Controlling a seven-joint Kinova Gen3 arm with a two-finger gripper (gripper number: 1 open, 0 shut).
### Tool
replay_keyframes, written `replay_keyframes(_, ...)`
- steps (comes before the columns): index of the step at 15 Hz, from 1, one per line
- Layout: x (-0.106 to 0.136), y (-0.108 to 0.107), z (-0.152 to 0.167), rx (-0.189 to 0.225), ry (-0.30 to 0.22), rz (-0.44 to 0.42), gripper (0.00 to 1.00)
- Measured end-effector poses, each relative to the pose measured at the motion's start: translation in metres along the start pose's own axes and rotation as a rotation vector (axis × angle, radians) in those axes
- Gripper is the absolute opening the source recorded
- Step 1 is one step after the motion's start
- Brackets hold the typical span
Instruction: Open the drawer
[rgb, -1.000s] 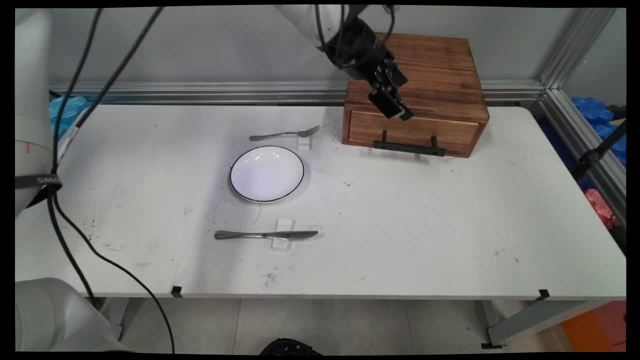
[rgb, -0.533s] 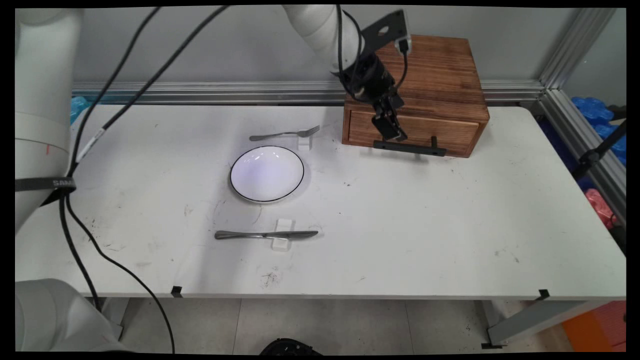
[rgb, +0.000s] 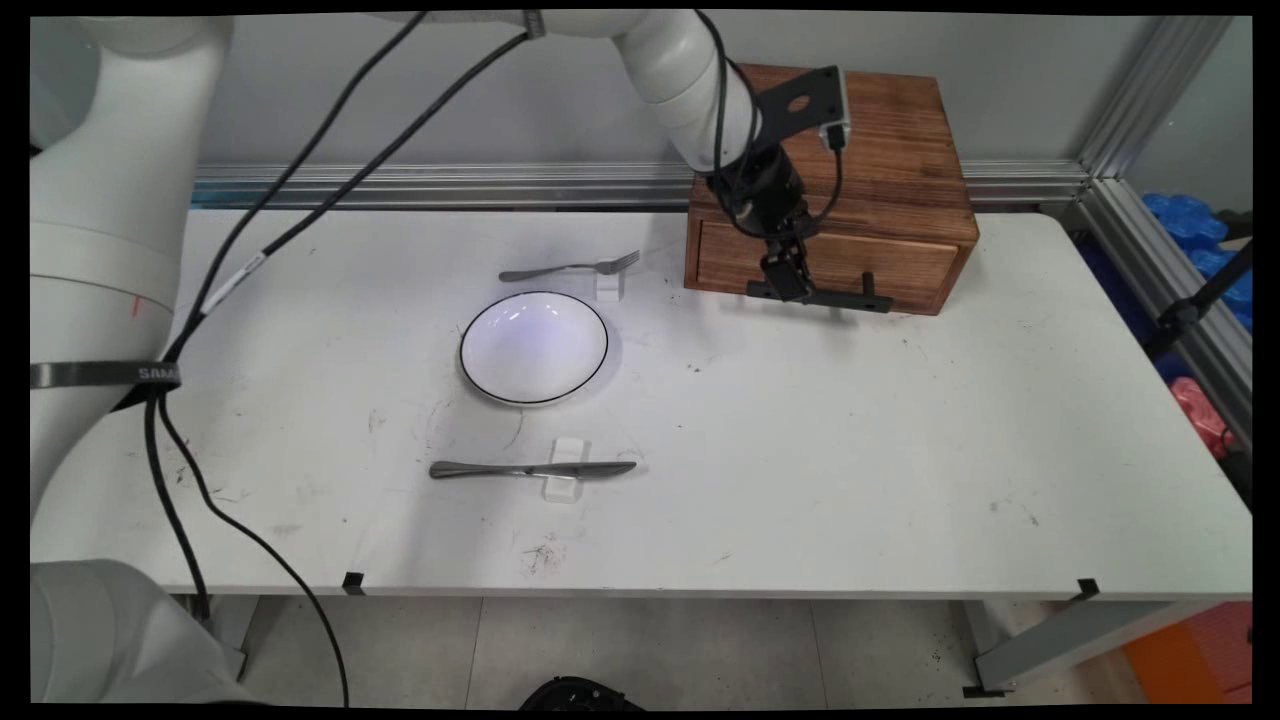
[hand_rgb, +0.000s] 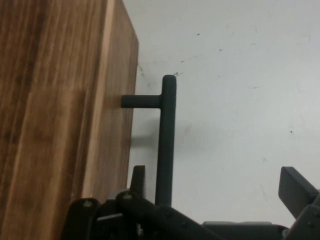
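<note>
A brown wooden drawer box (rgb: 860, 150) stands at the table's back right, its drawer shut. A black bar handle (rgb: 820, 297) runs along the drawer front. My gripper (rgb: 786, 287) has come down onto the left part of that handle. In the hand view the handle bar (hand_rgb: 165, 135) rises between my two fingers, close to the left finger (hand_rgb: 138, 179), and the right finger (hand_rgb: 296, 186) stands well apart. The gripper (hand_rgb: 217, 183) is open, with the bar inside its span. The box's top fills most of the left of the hand view.
A white plate with a dark rim (rgb: 534, 347) sits mid-table. A fork (rgb: 570, 267) lies behind it on a small white rest, and a knife (rgb: 532, 469) lies in front on another. Black cables (rgb: 250, 270) hang from the arm at the left.
The gripper dropped from in front of the box's top edge down to the drawer handle, shifting slightly left, and the wrist turned more upright.
</note>
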Motion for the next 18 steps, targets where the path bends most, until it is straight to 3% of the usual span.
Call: replay_keyframes(18,0.031,0.0,0.061,0.012,-0.068,0.033,1.0)
